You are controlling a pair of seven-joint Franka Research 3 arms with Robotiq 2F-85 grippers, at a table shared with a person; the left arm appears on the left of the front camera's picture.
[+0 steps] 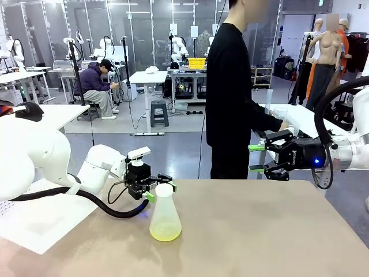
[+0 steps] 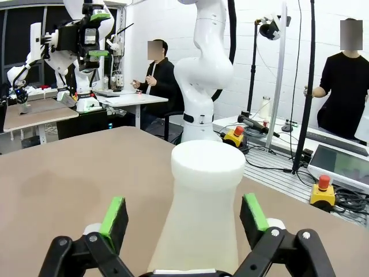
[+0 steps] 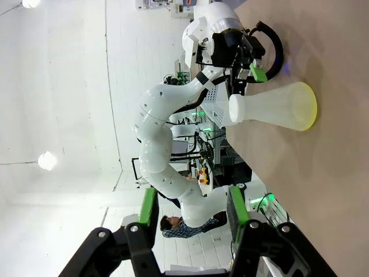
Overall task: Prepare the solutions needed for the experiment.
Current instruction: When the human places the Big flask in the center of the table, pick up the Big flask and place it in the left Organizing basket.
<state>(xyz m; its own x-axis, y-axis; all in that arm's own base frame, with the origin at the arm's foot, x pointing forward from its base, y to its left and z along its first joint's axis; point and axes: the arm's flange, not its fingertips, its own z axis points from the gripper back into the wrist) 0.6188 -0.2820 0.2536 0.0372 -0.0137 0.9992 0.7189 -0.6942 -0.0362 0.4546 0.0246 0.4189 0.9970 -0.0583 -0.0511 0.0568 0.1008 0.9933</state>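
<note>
On the tan table [image 1: 259, 231] in a busy lab, the left gripper [image 1: 157, 188] stands spread around the flask [image 1: 165, 216], whose solution [image 1: 165, 232] looks faint; the right gripper [image 1: 256, 158] at two o'clock hangs half-spread, empty.

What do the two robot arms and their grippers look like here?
Both arms are glossy white with rounded joints. The left gripper and right gripper are black with green pads. A thick black hose loops along the left arm; the right gripper's body shows a blue light.
</note>
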